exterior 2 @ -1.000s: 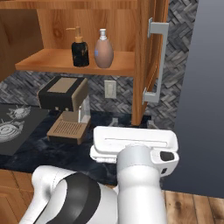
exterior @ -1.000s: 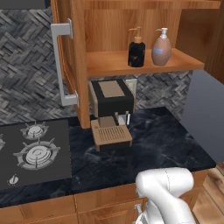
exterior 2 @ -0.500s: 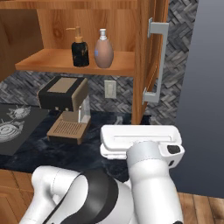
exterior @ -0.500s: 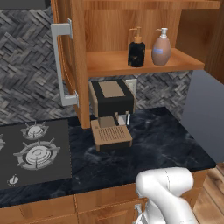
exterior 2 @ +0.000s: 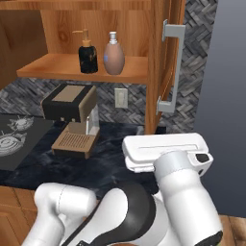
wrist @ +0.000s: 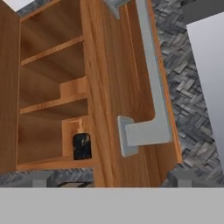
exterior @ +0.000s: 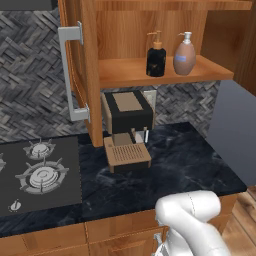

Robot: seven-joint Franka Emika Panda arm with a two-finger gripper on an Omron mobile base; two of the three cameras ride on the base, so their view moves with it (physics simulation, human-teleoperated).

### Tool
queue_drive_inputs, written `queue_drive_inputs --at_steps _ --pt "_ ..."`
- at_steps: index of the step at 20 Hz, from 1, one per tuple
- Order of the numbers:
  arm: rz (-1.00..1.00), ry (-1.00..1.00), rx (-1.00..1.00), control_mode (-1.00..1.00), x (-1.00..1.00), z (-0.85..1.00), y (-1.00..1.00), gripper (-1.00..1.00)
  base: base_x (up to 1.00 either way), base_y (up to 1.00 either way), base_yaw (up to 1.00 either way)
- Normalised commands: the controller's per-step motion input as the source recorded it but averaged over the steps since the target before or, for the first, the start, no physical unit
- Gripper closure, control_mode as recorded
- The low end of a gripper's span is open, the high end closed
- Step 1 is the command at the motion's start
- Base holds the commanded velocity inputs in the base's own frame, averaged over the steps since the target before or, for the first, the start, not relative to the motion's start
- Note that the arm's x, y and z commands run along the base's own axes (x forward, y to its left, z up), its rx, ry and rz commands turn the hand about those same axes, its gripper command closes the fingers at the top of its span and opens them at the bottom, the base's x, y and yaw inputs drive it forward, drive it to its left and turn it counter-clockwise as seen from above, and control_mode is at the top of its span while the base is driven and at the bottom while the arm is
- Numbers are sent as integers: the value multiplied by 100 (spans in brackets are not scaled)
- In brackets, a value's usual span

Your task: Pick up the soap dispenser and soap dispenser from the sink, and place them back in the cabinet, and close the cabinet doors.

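The black soap dispenser (exterior: 156,56) (exterior 2: 88,54) and the peach one (exterior: 184,56) (exterior 2: 114,55) stand upright side by side on the cabinet's inner shelf (exterior: 125,71). Both cabinet doors hang open: the left door (exterior: 85,85) with its grey bar handle (exterior: 68,75), and the right door (exterior 2: 161,62) with its handle (exterior 2: 173,67). In the hand view my gripper (wrist: 113,179) is open, with its tips far apart. It faces the right door's edge and handle (wrist: 148,87), and the black dispenser (wrist: 81,145) shows inside. My hand (exterior 2: 166,150) hovers below the right door.
A black and tan coffee machine (exterior: 127,127) (exterior 2: 72,115) stands on the dark marble counter (exterior: 190,160) under the shelf. A gas stove (exterior: 37,175) lies to the left. A flat grey wall (exterior 2: 226,96) rises just right of the right door.
My hand has moved a little to the right and up, closer to the right door's handle. The dispensers and doors have stayed where they were.
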Motion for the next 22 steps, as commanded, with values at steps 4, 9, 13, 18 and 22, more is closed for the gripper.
queue_drive_inputs --at_steps 4,9,13,18,22 --pt "9 0 0 -100 14 -2 -16 -100 0 0 0" --pt "9 0 0 -100 24 -4 -10 -100 0 0 0" --pt "8 0 0 -100 24 -11 -6 -100 0 0 0" --pt "8 0 0 -100 26 -19 0 -100 0 0 0" --pt "6 0 0 -100 28 -9 0 -100 0 0 0"
